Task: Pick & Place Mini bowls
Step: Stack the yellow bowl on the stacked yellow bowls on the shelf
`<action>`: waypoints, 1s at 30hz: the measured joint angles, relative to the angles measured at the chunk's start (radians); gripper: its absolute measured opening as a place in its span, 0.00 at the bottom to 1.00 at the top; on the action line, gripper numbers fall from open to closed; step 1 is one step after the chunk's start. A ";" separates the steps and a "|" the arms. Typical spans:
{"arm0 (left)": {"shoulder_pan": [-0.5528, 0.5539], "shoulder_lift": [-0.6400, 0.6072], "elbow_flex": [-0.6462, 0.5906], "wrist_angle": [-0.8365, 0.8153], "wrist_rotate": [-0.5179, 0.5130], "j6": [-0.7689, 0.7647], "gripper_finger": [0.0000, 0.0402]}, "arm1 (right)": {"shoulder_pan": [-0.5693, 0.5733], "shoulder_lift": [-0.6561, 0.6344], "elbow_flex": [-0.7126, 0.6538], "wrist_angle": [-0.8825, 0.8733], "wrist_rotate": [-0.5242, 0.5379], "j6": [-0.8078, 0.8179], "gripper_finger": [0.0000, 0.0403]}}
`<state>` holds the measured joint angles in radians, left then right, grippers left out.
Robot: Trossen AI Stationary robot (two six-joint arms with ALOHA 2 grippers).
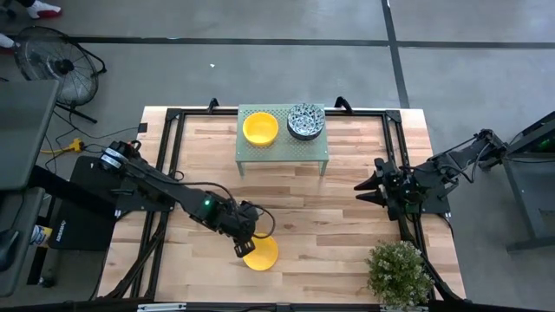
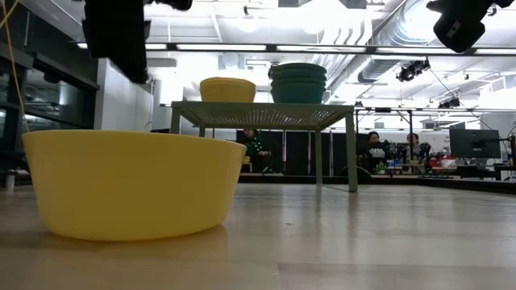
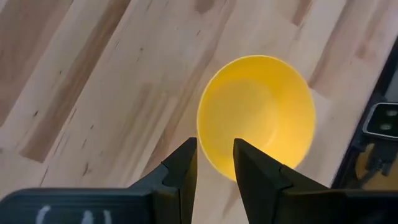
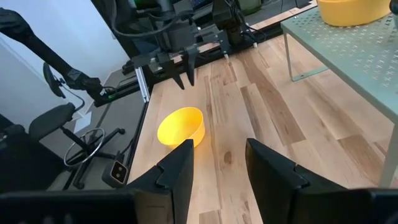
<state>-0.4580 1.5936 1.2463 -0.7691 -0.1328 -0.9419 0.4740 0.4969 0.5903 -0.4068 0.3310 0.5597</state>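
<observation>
1. Left claw [image 1: 243,249] hangs above the wooden worktop [image 1: 347,208], its fingers slightly spread and pinching nothing.
2. Directly beneath its tips sits a plain round yellow mini bowl [image 1: 261,253], upright and alone.
3. Well beyond it, a pale green perforated metal rack [image 1: 283,149] carries stacked yellow bowls [image 1: 260,128] beside stacked patterned teal bowls [image 1: 305,120].
4. Right claw [image 1: 364,190] waits at the far side, spread, holding nothing.

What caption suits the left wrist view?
Left gripper, jaws open, hovers above a yellow mini bowl on the wooden table.
</observation>
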 joint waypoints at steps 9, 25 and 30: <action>0.000 0.000 0.038 -0.005 -0.015 -0.006 0.25 | 0.000 0.000 0.000 -0.006 0.011 -0.010 0.33; 0.000 0.114 0.039 0.058 0.091 -0.039 0.25 | 0.000 0.001 0.000 -0.049 -0.018 -0.010 0.33; 0.000 0.164 0.038 0.074 0.111 -0.057 0.25 | 0.000 0.001 0.000 -0.052 -0.027 -0.010 0.33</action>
<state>-0.4583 1.7572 1.2842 -0.6949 -0.0219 -0.9993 0.4740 0.4976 0.5903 -0.4592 0.3042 0.5499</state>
